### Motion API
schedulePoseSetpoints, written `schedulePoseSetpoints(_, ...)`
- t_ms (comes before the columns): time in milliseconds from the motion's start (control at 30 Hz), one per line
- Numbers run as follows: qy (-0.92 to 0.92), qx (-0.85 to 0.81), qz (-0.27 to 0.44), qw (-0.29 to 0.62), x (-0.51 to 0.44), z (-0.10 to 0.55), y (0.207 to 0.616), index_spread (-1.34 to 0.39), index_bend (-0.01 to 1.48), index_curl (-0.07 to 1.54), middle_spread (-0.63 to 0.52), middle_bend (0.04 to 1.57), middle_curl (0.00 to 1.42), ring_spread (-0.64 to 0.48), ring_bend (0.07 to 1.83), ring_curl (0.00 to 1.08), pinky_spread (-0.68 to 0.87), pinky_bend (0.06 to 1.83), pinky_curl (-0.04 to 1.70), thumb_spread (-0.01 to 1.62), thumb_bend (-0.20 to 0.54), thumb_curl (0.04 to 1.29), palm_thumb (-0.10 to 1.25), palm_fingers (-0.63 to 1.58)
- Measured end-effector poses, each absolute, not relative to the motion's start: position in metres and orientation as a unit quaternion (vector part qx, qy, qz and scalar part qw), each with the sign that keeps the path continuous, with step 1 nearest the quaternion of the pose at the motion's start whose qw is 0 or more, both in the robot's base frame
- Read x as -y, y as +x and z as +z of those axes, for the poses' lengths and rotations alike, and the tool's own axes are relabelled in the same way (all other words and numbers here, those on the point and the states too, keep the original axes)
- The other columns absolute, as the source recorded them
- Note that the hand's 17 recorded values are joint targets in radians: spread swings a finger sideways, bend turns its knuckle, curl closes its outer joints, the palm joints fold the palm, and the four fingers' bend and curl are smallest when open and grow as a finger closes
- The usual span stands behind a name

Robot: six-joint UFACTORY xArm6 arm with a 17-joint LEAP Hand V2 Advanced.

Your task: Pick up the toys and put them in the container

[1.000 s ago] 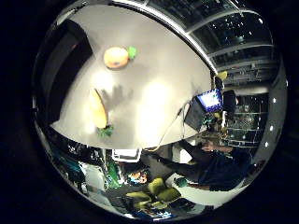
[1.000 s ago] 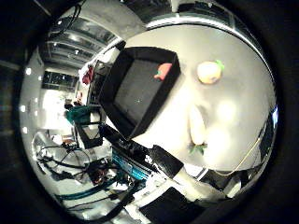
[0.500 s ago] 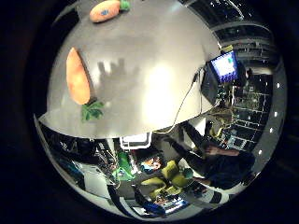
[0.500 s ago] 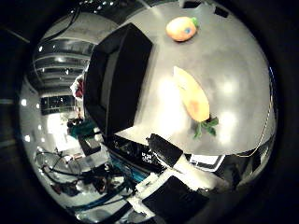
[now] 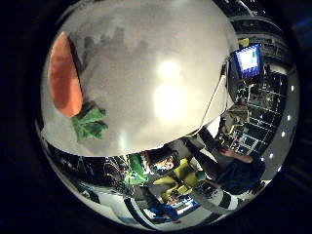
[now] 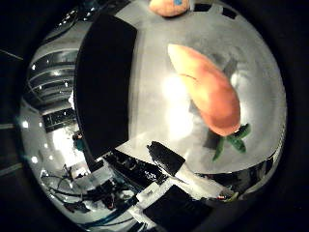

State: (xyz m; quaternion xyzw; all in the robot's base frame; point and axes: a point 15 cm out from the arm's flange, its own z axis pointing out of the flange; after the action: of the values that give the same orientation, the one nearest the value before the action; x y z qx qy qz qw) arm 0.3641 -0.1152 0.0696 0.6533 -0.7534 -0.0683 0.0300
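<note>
A plush carrot (image 6: 207, 94) lies on the bench (image 5: 161, 63), close beneath the palm. Finger state cannot be told. A good grasp would wrap the orange body, avoiding the leaves.

Lighting: overhead glare is reflected as bright patches on the pale table (image 5: 146, 63). Finger-shaped shadows are cast beside the carrot toy (image 6: 207, 92). Strong bending is seen toward the rims, ringed in black. The background room is rendered dim and soft.
</note>
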Motion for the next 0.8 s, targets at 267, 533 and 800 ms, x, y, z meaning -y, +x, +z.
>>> schedulePoseSetpoints(267, 0.657, 0.749, -0.075, 0.038, 0.110, 0.040, 0.366, -0.14, 0.18, 0.32, 0.15, 0.25, 0.33, 0.20, 0.35, 0.22, 0.44, 0.45, 0.24, 0.98, -0.023, 0.30, 0.50, 0.32)
schedulePoseSetpoints(533, 0.666, 0.745, -0.040, 0.019, 0.113, 0.050, 0.395, -0.39, 0.30, 0.39, -0.24, 0.67, 0.54, -0.27, 0.86, 0.42, -0.35, 0.78, 0.34, 0.98, -0.007, 0.34, 0.74, 1.22)
schedulePoseSetpoints(800, 0.658, 0.742, 0.107, -0.066, 0.145, 0.160, 0.445, -0.31, 0.88, 0.66, -0.18, 1.09, 0.68, -0.25, 1.15, 0.57, -0.33, 1.11, 0.55, 0.94, -0.013, 0.43, 1.00, 1.23)
